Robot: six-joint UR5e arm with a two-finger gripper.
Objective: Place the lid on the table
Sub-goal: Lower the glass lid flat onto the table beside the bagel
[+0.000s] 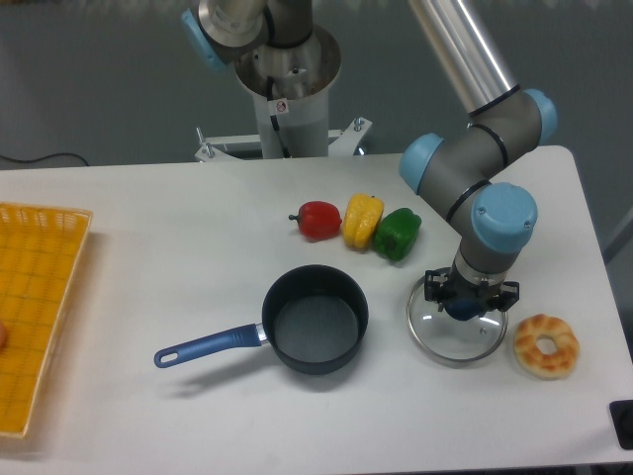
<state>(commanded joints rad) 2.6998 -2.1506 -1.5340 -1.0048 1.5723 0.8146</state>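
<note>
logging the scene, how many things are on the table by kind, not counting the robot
Peppers: 3, red, yellow, green
Saucepan: 1
Lid: 1, with the gripper at its knob
Doughnut: 1
Yellow tray: 1
Total: 7

wall [99, 69]: plain grey-teal | cable [40, 158]: black, far left | light: even

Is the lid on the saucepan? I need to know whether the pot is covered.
No, the lid sits apart from the open saucepan, beside the donut.
</note>
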